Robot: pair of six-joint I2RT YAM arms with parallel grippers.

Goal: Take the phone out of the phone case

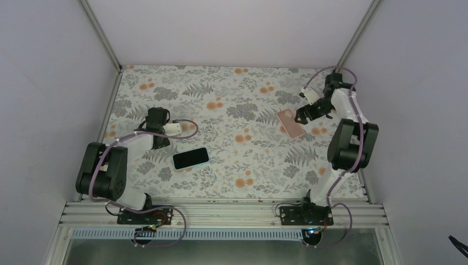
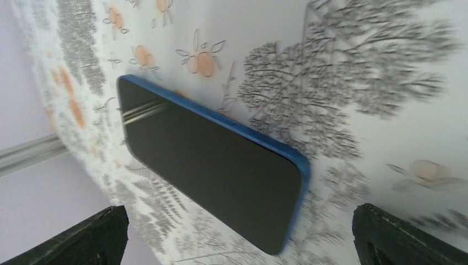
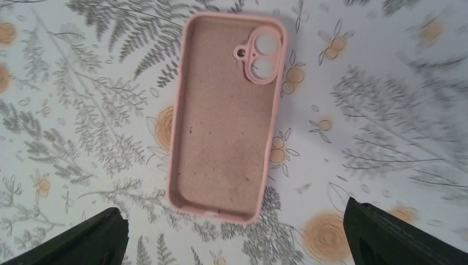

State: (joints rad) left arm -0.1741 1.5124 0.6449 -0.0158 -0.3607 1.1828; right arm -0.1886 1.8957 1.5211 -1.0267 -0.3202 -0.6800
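Phone [image 1: 191, 158] is pictured bare and screen-up on the table [image 1: 237, 99], left of centre in the top view. Its long axis is laid almost from 9 to 3 o'clock. It is found at about 4 o'clock from the left gripper [image 1: 161, 141], near it but not touched. In the left wrist view the jaws are seen wide apart, and nothing is held between them.

Well apart from the phone, toward 2 o'clock, the pink case [image 1: 290, 122] is shown lying open side up. It is plainly empty, with the table showing through its camera cut-outs in the right wrist view, and its long axis runs roughly from 11 to 5 o'clock. The right gripper [image 1: 307, 113] is poised just beside the case, at its 2 o'clock, with the jaws likewise spread and nothing gripped.

The phone is judged to be already out of the case. The left arm is the nearer to the phone, the right to the case.
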